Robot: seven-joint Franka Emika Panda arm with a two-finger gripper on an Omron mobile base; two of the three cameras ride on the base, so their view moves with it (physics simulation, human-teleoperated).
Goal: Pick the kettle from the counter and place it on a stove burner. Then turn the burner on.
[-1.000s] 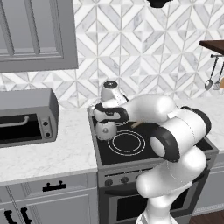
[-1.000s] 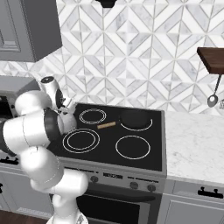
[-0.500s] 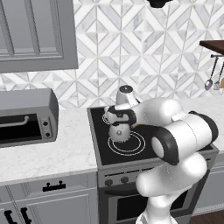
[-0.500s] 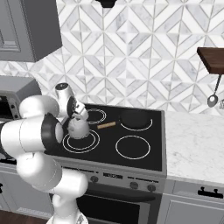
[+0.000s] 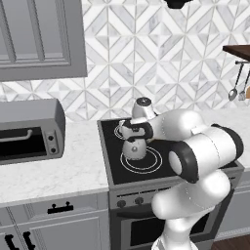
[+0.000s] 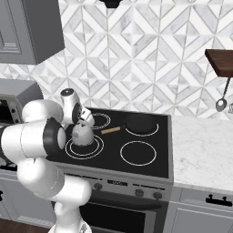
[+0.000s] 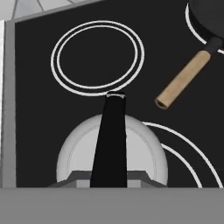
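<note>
My tool [image 5: 135, 134] pinching kettle [image 5: 134, 149] by its handle over the large burner [image 6: 84, 147]. Next: lower, release.

My arm [image 5: 195, 161] is glossy white, built from fat rounded segments like stacked capsules. Dark charcoal bands ring the joints; I see one wide black collar at the elbow [image 5: 178, 163] in the left base view and a matching one [image 6: 49, 136] in the right base view. The lower link [image 6: 68, 191] bulges out white and smooth. Wrist end carries a short white cylinder with a grey-dark cap [image 5: 143, 102] on top. Hand housing [image 5: 134, 131] is dark with white shell parts. No cables or screws visible on any link. Surfaces show soft rendered highlights, plain white otherwise.
</note>
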